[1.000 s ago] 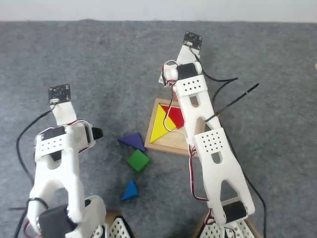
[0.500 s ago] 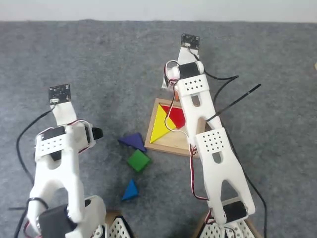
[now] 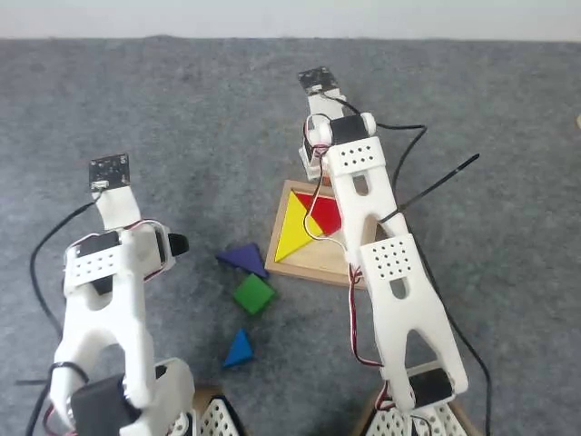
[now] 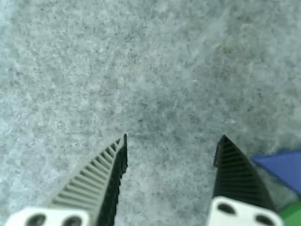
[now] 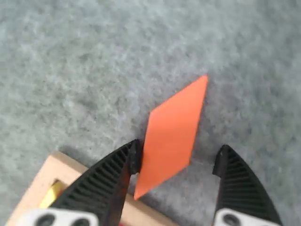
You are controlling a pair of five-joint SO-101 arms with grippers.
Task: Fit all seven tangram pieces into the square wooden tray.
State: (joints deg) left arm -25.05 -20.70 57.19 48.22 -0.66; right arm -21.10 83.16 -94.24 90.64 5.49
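Note:
The square wooden tray holds a yellow triangle and a red triangle. An orange parallelogram lies flat on the carpet just beyond the tray's corner. My right gripper is open and straddles it, with one finger touching its edge. On the carpet left of the tray lie a purple piece, a green square and a blue triangle. My left gripper is open over bare carpet, with the purple piece just beside one fingertip.
Grey carpet covers the whole table. The right arm stretches over the tray's right side and hides part of it. A black cable trails to the right of that arm. The left arm stands at the near left.
The right arm's wrist has turned, its camera board swinging left and slightly nearer to the tray. The left arm and the loose pieces have not moved.

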